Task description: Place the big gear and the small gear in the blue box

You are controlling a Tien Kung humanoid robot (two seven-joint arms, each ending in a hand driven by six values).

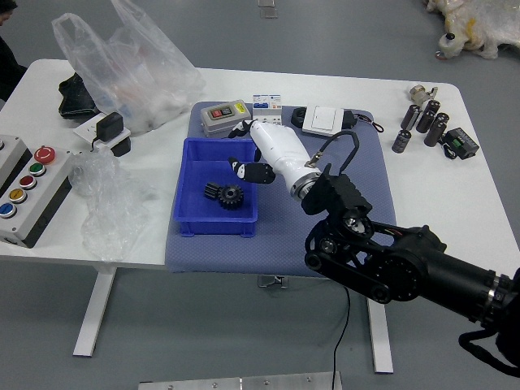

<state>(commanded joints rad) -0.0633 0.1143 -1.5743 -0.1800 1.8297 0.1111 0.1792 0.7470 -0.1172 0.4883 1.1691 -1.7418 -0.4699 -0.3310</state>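
The blue box stands on the blue-grey mat, left of its middle. Inside it on the floor lies the big gear, black and toothed. Against its left side rests the small gear, also dark. My right hand is over the box's right edge, up and to the right of both gears, with its fingers apart and nothing held between them. The left arm does not show.
Behind the box are a grey device and a small blue-white box. A white box with a black cable is back right. Dark cylinders stand far right; plastic bags and a button panel are left.
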